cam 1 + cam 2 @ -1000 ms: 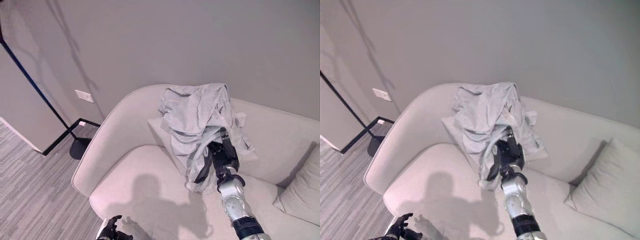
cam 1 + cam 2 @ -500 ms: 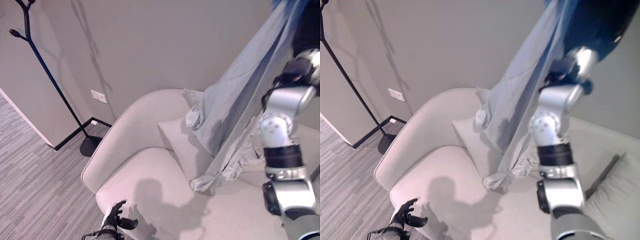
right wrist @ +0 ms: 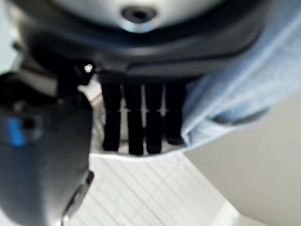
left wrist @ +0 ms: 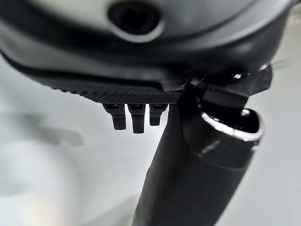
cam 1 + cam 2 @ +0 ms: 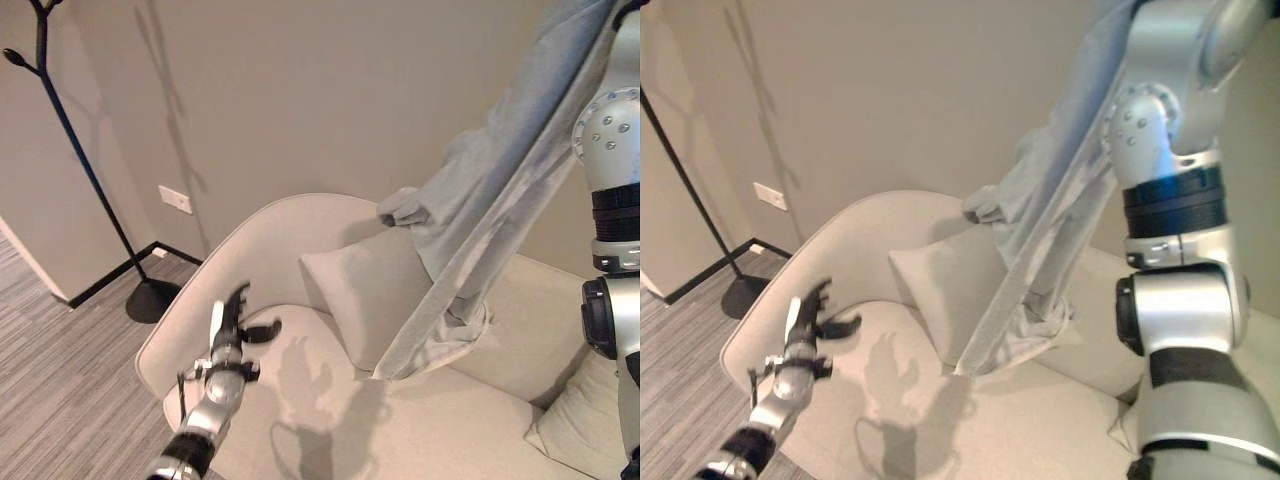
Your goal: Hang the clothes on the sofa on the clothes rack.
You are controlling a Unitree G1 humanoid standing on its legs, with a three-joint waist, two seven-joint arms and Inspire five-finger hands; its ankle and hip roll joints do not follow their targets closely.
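A light grey-blue garment (image 5: 500, 210) hangs stretched from the top right down to the sofa (image 5: 290, 225). Its lower end trails against the back cushion (image 5: 360, 290) and the seat. My right arm is raised high beside it. In the right wrist view my right hand (image 3: 136, 117) has its fingers curled, with a fold of the garment (image 3: 235, 89) caught next to them. My left hand (image 5: 232, 335) hovers over the left part of the seat, fingers spread and holding nothing. The black clothes rack (image 5: 80, 160) stands by the wall at far left.
The rack's round base (image 5: 150, 298) rests on the striped grey floor beside the sofa's left arm. A wall socket (image 5: 175, 199) sits low between rack and sofa. A second cushion (image 5: 575, 420) lies at the seat's right end.
The right arm has lifted the garment off the back cushion and high up, so it now hangs stretched. My left hand has risen from the lower edge to above the seat.
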